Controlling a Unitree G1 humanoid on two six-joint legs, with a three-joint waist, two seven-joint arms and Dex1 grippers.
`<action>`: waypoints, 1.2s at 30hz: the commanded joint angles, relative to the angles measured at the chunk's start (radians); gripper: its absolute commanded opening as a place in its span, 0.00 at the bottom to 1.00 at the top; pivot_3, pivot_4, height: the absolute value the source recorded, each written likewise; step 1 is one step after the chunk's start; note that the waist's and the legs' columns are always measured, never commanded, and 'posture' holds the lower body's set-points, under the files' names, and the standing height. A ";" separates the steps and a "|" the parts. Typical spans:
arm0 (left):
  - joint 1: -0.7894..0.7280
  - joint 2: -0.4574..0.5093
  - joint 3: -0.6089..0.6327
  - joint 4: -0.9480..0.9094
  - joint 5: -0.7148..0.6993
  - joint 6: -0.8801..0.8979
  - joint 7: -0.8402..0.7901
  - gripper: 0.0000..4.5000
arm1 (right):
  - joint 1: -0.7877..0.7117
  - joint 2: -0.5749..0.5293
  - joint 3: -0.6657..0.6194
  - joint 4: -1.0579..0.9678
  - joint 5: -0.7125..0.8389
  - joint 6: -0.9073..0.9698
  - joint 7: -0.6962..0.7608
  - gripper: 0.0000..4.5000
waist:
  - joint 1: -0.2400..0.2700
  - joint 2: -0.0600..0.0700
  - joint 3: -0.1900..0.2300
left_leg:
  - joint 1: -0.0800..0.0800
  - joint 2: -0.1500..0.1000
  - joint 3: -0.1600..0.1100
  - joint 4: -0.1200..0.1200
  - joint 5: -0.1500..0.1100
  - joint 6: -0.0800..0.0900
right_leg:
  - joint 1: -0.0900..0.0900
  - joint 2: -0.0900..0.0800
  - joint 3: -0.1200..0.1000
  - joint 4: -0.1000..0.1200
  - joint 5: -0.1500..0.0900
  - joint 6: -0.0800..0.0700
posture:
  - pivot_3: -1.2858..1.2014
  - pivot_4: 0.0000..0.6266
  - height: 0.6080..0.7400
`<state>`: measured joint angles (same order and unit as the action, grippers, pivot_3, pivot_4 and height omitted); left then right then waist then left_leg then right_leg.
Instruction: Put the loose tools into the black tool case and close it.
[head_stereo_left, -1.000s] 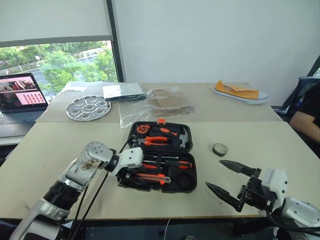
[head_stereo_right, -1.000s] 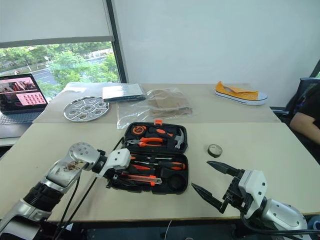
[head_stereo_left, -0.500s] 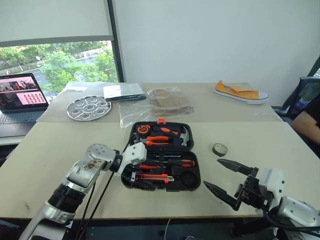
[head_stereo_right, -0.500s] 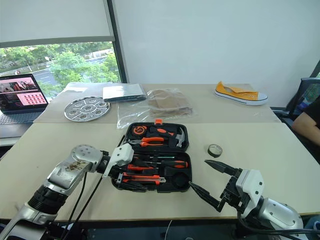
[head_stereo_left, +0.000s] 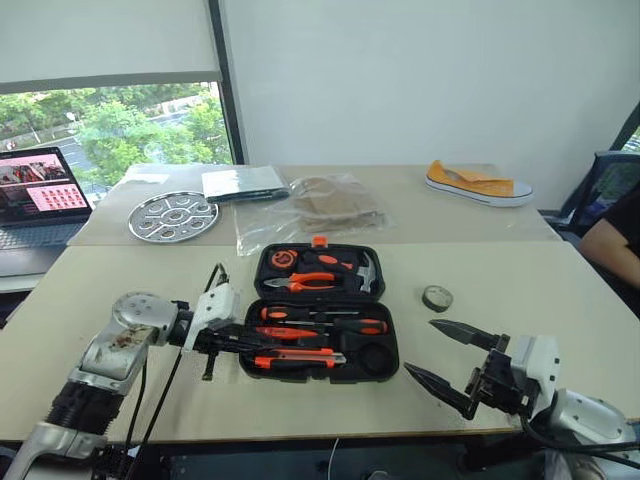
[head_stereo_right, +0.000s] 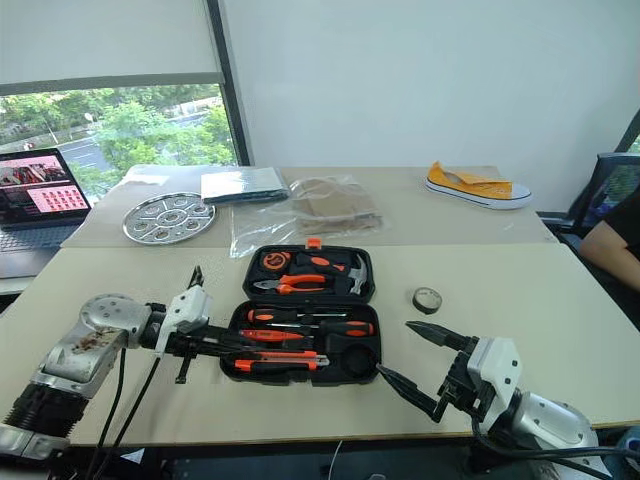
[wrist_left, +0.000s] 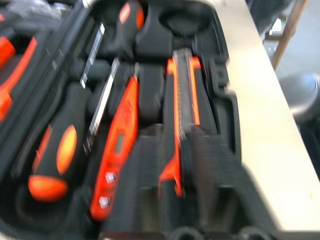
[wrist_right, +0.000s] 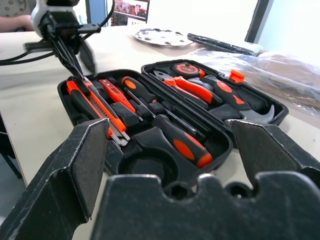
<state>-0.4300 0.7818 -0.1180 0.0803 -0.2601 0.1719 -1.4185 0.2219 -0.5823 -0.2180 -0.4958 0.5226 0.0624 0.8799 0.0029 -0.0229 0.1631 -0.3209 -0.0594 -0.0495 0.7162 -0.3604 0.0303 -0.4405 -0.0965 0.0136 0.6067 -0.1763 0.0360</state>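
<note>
Beige tabletop (head_stereo_left: 120, 280) fills most of what I see, with a white wall behind and a window on my left. On the near table the black tool case (head_stereo_left: 322, 315) lies open, lid half away from me holding orange-handled pliers (head_stereo_left: 310, 282) and a small hammer (head_stereo_left: 366, 270). In the near half I see two slim screwdrivers (head_stereo_left: 335, 322) lying across and the red-black utility knife (head_stereo_left: 298, 357) along the front edge, all seated in their recesses; a round recess at the near right corner sits bare. The small dark tape roll (head_stereo_left: 437, 297) rests on the table to the right of the case, well apart from it.

My left gripper (head_stereo_left: 246, 342) is at the case's left edge, fingers slightly apart and pointing across toward the knife; from the left wrist view its dark fingers (wrist_left: 205, 170) lie just over the knife's end, and I cannot tell whether they touch it. My right gripper (head_stereo_left: 440, 355) hangs off the front right corner of the case, jaws spread wide, holding nothing.

On the far table I see a laptop (head_stereo_left: 38, 195), a round metal tray (head_stereo_left: 173, 215), a clear plastic bag (head_stereo_left: 320, 210) and a yellow shoe (head_stereo_left: 478, 183).
</note>
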 joint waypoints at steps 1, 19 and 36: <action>0.002 0.002 -0.023 0.011 0.053 -0.040 0.036 0.02 | -0.007 -0.003 -0.018 -0.006 0.006 -0.027 0.007 1.00 | 0.001 0.000 0.000 | 0.000 0.000 0.000 0.000 0.000 0.000 | 0.000 0.000 0.000 0.000 0.000 0.000 | 0.52 0.24 1.00; 0.073 -0.033 -0.169 -0.010 0.178 -0.023 0.109 0.02 | -0.019 0.008 -0.007 -0.001 -0.002 -0.026 -0.008 1.00 | 0.000 0.014 -0.009 | 0.003 0.000 0.001 -0.002 -0.003 0.006 | 0.004 0.000 0.000 -0.004 0.000 0.000 | 0.52 0.24 1.00; 0.117 -0.019 0.225 0.033 -0.201 0.004 0.082 0.07 | 0.033 -0.044 -0.132 0.043 0.034 -0.026 0.031 1.00 | 0.001 0.018 -0.011 | 0.003 0.000 0.000 -0.004 -0.001 0.002 | 0.003 0.000 0.000 -0.009 -0.001 0.002 | 0.52 0.24 1.00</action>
<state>-0.3274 0.7265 0.0271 0.1262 -0.4053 0.1524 -1.3356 0.2406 -0.6129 -0.2920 -0.4487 0.5265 0.0507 0.8944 0.0043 -0.0054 0.1519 -0.3204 -0.0592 -0.0493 0.7126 -0.3616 0.0320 -0.4400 -0.0962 0.0134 0.5979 -0.1770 0.0379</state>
